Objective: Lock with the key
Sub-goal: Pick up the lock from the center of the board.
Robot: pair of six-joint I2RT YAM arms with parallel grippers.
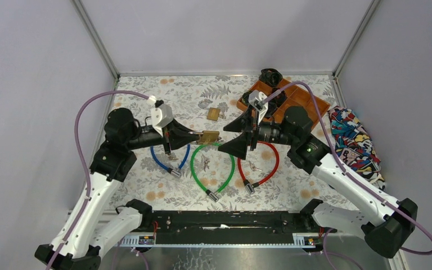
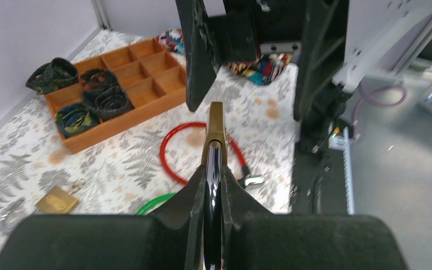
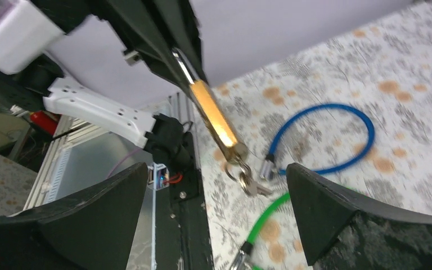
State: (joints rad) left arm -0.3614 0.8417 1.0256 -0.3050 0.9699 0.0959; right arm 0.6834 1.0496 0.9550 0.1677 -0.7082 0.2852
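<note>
You have on hand:
- Padlock (image 3: 214,118): polished brass body, glossy. Shackle (image 3: 183,63): bright chromed metal.
- Keys (image 3: 247,181): bare silvery metal.
- Blue cable (image 3: 370,128), green cable (image 3: 267,212), red cable (image 2: 163,152): glossy plastic sheath, metal ends.
- Tray (image 2: 124,125): matt orange-brown wood.
- Table cover (image 1: 146,95): smooth, leaf-printed.
- Cloth (image 1: 351,138): crumpled printed fabric.
- Your fingers (image 3: 79,225): matt black plastic, faintly grainy.

Wooden tray (image 2: 146,72), patterned cloth (image 1: 354,140)

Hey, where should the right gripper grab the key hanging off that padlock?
Pinch the key by its head, which hangs off the free end of the padlock. Come from the right, along its length: the left gripper clamps the other end, and the open right gripper faces it.
</note>
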